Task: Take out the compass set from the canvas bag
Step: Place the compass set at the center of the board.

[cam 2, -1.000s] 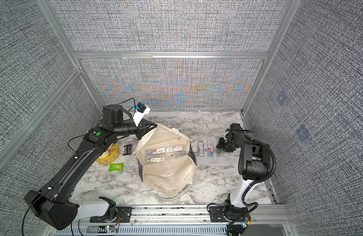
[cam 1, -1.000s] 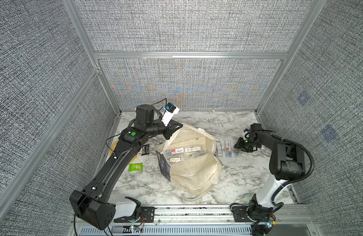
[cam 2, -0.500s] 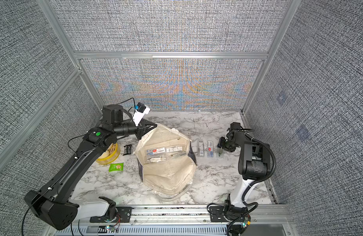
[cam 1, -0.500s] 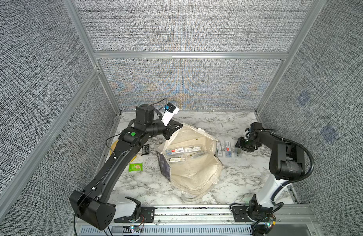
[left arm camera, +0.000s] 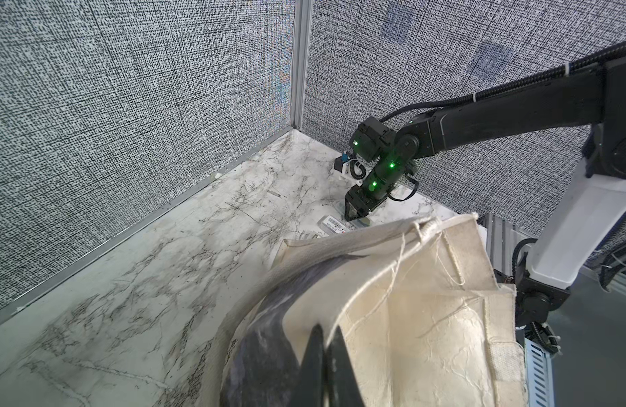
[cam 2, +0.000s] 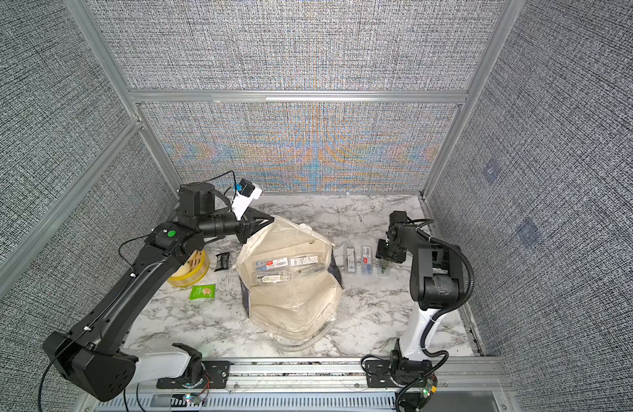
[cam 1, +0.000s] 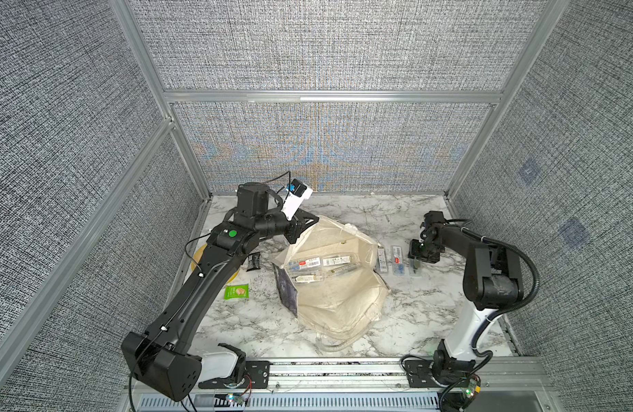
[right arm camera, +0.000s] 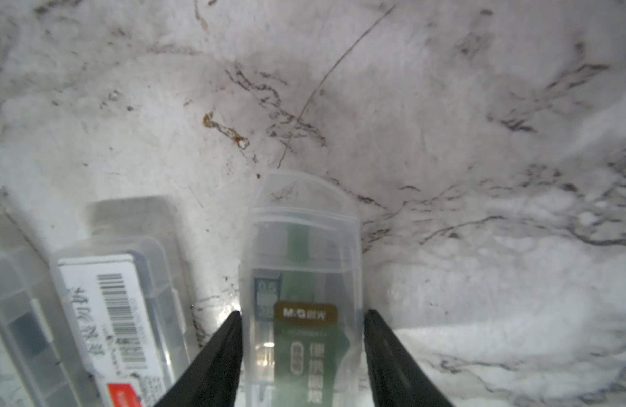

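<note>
Marbled white tabletop (cam 1: 414, 303), grey woven walls behind. Nearest the right gripper (right arm camera: 302, 313), a clear plastic compass-set case with a green insert (right arm camera: 301, 253) lies flat between its half-spread jaws, long axis in line with them. Whether they press it I cannot tell. Just beside it lie 2 labelled clear cases (cam 2: 367, 259), parallel. Farther to the robot's left, the large cream canvas bag with dark grey-blue panels (cam 1: 336, 296) holds several more clear cases (cam 1: 318, 264), long axes crosswise to those outside. Beyond, the left gripper (left arm camera: 327, 334) is pinched on the bag's far rim, so the right arm looks the free one to reach in, wrist turned.
</note>
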Controlling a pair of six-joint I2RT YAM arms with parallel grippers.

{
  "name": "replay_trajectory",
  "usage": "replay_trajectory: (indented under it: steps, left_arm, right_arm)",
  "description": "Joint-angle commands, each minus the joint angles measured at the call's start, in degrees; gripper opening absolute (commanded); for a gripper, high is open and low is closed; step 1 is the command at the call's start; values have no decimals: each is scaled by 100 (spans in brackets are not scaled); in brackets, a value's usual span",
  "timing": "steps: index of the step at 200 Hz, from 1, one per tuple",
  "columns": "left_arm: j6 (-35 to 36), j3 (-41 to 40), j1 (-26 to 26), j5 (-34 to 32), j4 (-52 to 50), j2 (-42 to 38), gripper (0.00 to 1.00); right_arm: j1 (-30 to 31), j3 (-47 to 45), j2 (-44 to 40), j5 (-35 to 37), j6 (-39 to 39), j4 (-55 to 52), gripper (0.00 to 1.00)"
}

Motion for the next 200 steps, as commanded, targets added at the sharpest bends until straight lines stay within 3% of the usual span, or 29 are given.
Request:
replay_trajectory:
  steps: [1,47,110,163,200]
  left_arm:
    - [19,10,8,145,213,-14,0]
    - [20,10,4,145,215,-21,0]
    - [23,1,4,161,216,-21,0]
    - [20,1,3,171,209,-32,0]
    - [19,1,4,180,206,-43,0]
  right_arm:
    - [32,43,13,329,-91,-196,52]
    - [69,49,-8,236,-270,-166,44]
    - [87,50,27,134,-333,-115,44]
    - [96,58,-137,280,-232,-202,57]
    - [104,123,-547,406,-181,-380,61]
